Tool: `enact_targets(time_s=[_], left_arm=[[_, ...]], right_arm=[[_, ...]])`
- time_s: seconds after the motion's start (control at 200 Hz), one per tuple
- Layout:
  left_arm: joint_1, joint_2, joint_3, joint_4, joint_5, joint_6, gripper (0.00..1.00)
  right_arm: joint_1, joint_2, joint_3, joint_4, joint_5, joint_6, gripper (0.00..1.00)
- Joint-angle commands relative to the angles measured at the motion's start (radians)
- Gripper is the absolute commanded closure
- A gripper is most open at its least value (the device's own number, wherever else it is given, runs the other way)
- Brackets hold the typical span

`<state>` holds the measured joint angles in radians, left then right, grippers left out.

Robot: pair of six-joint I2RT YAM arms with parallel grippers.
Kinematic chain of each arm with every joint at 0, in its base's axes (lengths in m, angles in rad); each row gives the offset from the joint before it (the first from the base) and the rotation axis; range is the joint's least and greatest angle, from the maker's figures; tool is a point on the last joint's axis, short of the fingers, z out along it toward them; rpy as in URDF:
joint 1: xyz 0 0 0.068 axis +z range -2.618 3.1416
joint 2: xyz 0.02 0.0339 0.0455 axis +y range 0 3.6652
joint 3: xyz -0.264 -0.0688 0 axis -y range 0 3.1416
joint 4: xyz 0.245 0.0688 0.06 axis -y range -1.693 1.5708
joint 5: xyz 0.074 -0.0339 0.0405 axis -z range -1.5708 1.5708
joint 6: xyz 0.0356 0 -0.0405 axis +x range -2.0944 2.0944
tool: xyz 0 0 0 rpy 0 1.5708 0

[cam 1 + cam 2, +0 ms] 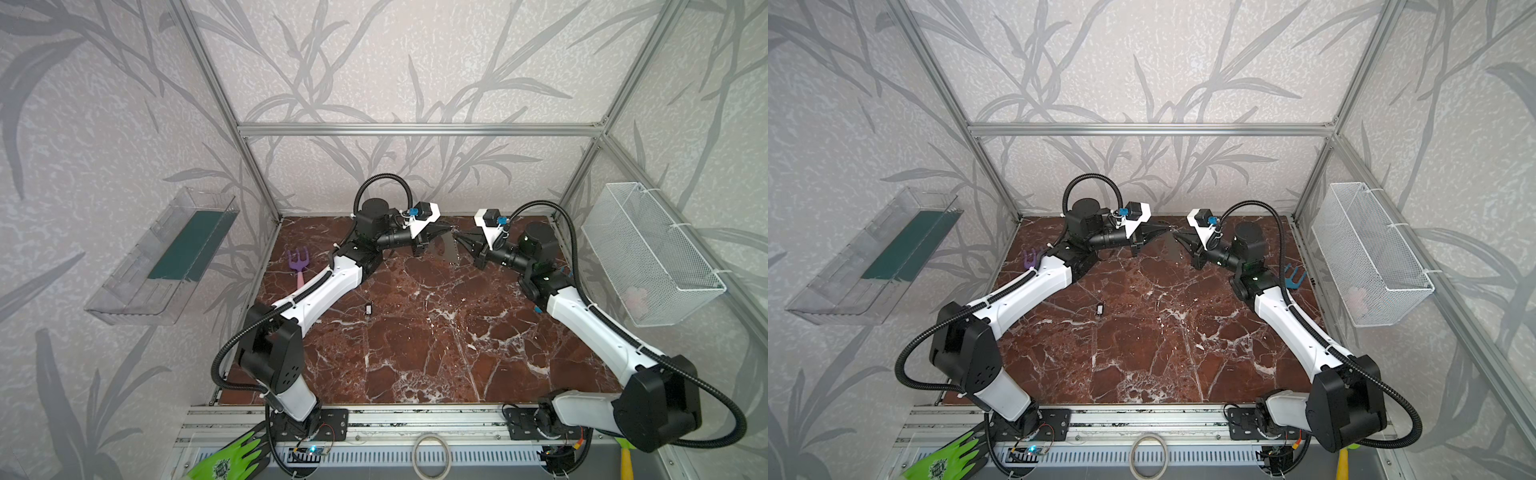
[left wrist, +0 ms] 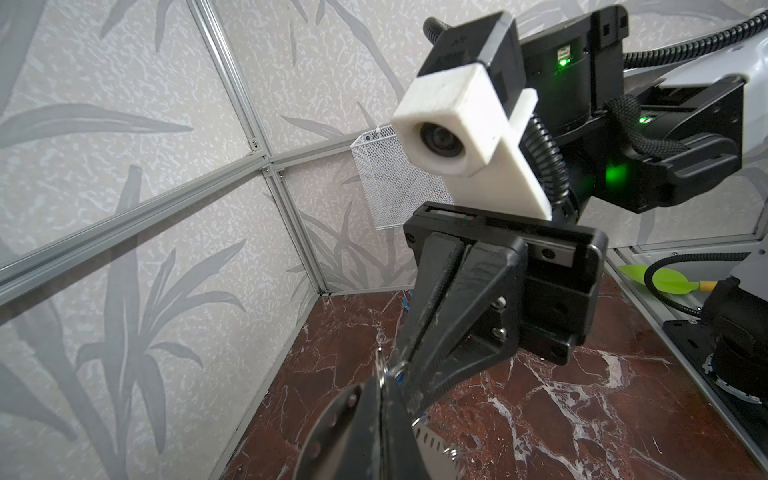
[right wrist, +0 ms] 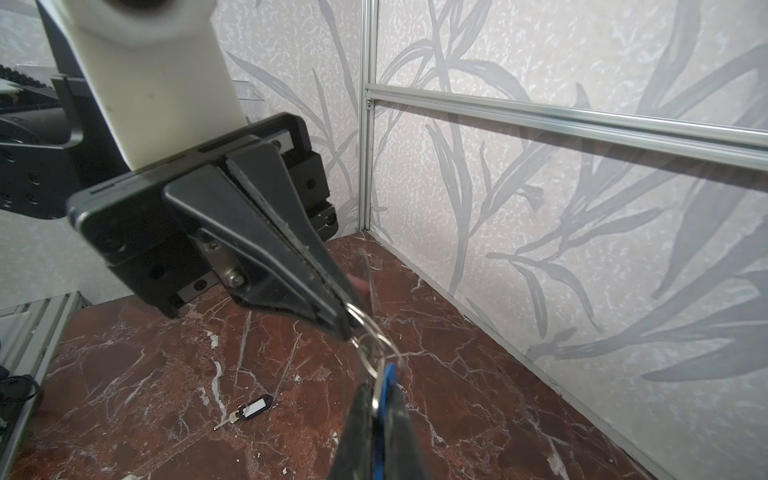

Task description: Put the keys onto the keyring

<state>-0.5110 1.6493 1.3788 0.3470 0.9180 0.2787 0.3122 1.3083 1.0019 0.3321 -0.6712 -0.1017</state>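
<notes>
Over the desk [image 1: 415,332], my left claw [image 1: 446,230] pinches the keyring [image 1: 445,249]. My right claw [image 1: 457,239] pinches the blue key [image 3: 388,378] beside it; I can't tell if it's hooked. The other key [image 1: 368,308] lies on the desk, still to do.

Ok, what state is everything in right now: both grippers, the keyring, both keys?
left gripper: shut on the keyring.
right gripper: shut on the blue-tag key.
keyring: held off the table, hanging between the two grippers.
blue-tag key: in the air at the keyring's edge; threaded on or not, cannot tell.
black-and-white key: lying loose on the table, apart from both grippers.
</notes>
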Motion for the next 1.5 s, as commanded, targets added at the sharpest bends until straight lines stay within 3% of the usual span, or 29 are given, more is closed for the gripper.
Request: enact_targets(time_s=[0.0,0.465,0.735,1.175,1.495], left_arm=[[0.000,-0.051,-0.005,0.006,0.018,0.019,1.00],[0.016,-0.068,-0.015,-0.036,0.026,0.065,1.00],[0.014,-0.068,-0.030,0.080,0.063,-0.021,1.00],[0.009,-0.066,-0.063,0.198,0.121,-0.097,1.00],[0.011,-0.072,-0.074,0.206,0.110,-0.087,1.00]], right_arm=[[0.001,-0.022,0.015,0.038,0.015,-0.011,0.99],[-0.015,-0.081,0.040,-0.145,0.033,-0.173,0.97],[-0.004,-0.042,0.090,-0.277,0.036,-0.246,0.97],[0.005,0.055,0.240,-0.504,-0.052,-0.279,1.00],[0.016,0.068,0.263,-0.573,-0.040,-0.293,1.00]])
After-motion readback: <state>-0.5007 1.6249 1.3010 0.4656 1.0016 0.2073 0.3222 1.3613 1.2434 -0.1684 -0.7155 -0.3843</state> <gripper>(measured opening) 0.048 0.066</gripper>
